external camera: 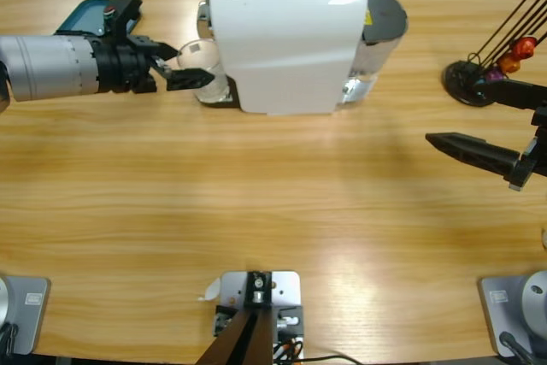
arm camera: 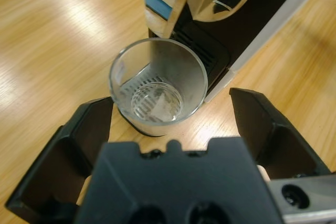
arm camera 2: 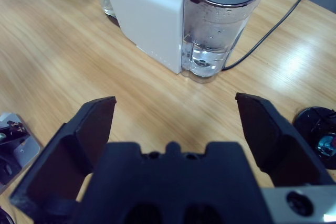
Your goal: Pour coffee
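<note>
1. Under the spout of the white coffee machine (external camera: 286, 36), on its drip tray, an empty clear glass (arm camera: 158, 85) is seen standing upright.
2. The left gripper (external camera: 182, 67) is held at the glass — jaws spread wide, nothing clasped.
3. The right gripper (external camera: 479, 117) is held well apart over bare table (external camera: 256, 185) — jaws wide, empty.
4. A capsule rack (external camera: 487, 74) is placed near the right gripper.

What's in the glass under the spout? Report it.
Empty. The left wrist view looks straight down into the upright glass on the coffee machine drip tray; its clear bottom shows, no coffee.
</note>
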